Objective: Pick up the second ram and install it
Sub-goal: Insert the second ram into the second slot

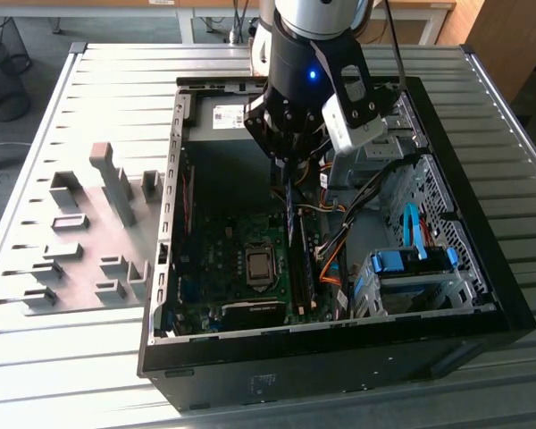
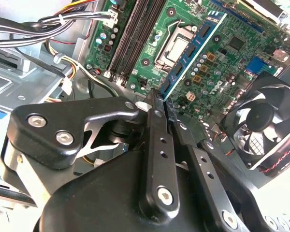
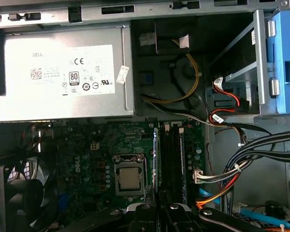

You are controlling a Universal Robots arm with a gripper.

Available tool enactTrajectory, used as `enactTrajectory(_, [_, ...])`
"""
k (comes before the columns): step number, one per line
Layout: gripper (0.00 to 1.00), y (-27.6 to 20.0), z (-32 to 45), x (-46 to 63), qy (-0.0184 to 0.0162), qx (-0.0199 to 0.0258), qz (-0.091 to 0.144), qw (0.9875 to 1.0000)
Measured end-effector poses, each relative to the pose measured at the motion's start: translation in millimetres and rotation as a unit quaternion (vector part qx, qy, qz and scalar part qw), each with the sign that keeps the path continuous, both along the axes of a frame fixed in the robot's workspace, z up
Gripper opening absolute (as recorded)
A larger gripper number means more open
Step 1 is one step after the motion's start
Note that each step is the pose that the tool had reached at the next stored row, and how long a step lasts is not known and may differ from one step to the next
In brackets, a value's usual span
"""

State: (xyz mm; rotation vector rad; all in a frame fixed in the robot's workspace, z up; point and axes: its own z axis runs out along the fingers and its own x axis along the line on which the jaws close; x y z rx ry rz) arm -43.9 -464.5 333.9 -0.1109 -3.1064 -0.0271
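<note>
My gripper (image 2: 160, 100) is shut on the second ram (image 2: 193, 53), a slim blue board with black chips held by one end. In the exterior view the gripper (image 1: 284, 168) hangs inside the open computer case (image 1: 339, 357), and the ram (image 1: 290, 213) points down at the motherboard (image 1: 223, 259). In the first wrist view the ram (image 3: 156, 159) shows edge-on, above the board and between the processor socket (image 3: 129, 179) and the black memory slots (image 3: 174, 159). The slots (image 2: 133, 34) lie right beside it. I cannot tell whether the ram touches a slot.
A power supply (image 3: 63, 72) fills the case's far end. A cooling fan (image 2: 261, 121) sits at one side. Cable bundles (image 3: 251, 150) and blue drive brackets (image 1: 411, 264) crowd the exterior view's right. A grey parts fixture (image 1: 98, 223) stands on the slatted table at the left.
</note>
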Motion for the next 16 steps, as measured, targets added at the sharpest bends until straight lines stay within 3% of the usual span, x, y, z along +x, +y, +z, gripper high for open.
enactTrajectory(8, [0.14,0.1,-0.7,0.0,-0.0001,0.0001,0.008,1.0000])
enactTrajectory(11, [0.14,0.0,-4.6,0.1,-0.0001,-0.0001,0.026,0.9997])
enactTrajectory(16, [0.14,0.0,-13.6,2.6,-0.0008,-0.0001,0.026,0.9997])
